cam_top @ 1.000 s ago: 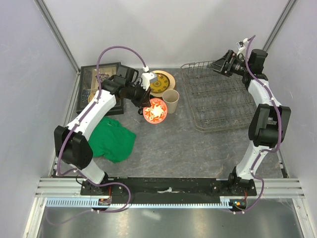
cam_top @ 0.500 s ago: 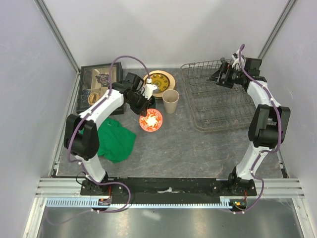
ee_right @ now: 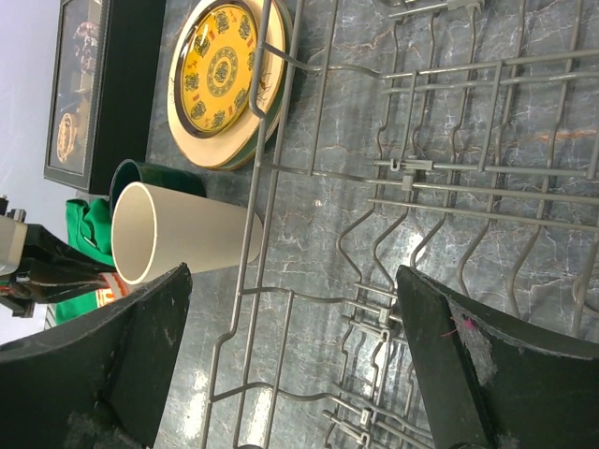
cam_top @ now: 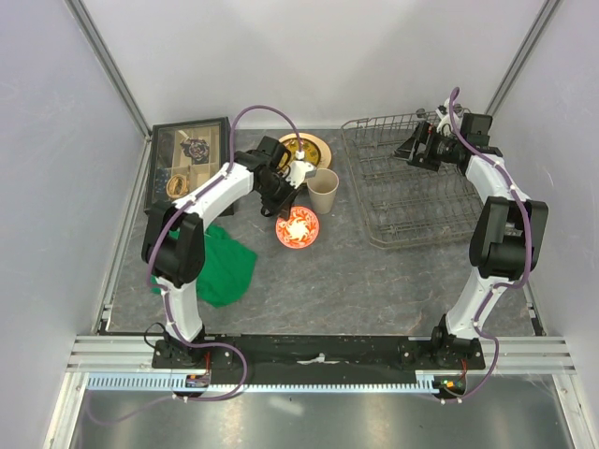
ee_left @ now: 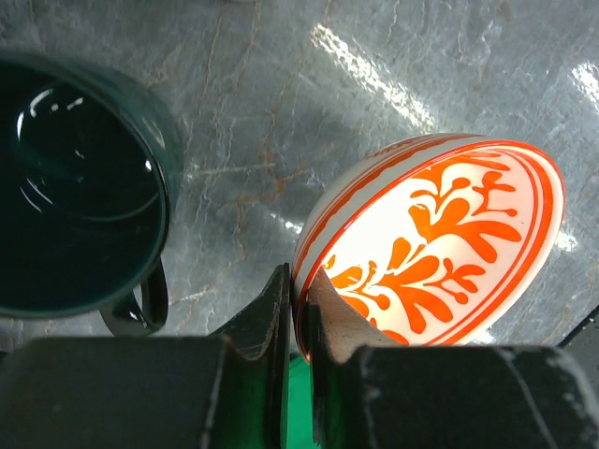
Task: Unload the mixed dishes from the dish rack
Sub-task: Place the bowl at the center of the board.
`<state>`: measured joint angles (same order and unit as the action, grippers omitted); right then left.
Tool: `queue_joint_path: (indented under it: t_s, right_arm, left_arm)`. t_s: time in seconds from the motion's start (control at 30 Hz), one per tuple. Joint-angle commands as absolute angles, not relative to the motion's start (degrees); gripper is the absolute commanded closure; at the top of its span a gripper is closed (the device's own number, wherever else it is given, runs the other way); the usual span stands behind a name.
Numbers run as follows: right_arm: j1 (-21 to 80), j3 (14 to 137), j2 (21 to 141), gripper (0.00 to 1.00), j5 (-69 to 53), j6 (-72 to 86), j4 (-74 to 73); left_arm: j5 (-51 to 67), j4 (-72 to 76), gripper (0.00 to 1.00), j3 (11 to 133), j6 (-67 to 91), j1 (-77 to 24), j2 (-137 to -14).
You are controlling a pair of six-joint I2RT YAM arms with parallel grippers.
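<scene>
I'm lowering the red-and-white bowl [cam_top: 298, 227], pinched by its rim in my left gripper [ee_left: 298, 290], toward the bare surface [cam_top: 374, 281], right gripper [ee_right: 290, 309] hanging wide above the dish rack [cam_top: 412, 196], so unloading looks nearly finished.

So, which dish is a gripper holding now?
The red-and-white bowl: the left gripper pinches its rim, while the green mug, beige cup and yellow plate stand free.
</scene>
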<state>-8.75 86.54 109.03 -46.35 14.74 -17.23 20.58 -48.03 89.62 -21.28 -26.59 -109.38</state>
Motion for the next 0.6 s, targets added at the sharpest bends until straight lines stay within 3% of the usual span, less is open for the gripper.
queue_joint_path:
  t_s: [0.0,0.57]
  right_arm:
    - [-8.5,86.0,107.3,0.02,-46.8,13.5,-15.5]
    - [-9.1,85.3,108.1,0.02,-47.8,13.1,-15.4]
  left_arm:
    - [20.0,-48.3,0.98,94.0,-20.1,-27.4,-111.6]
    - [16.7,-46.4,0.99,92.7,-19.5,-29.0,-113.2]
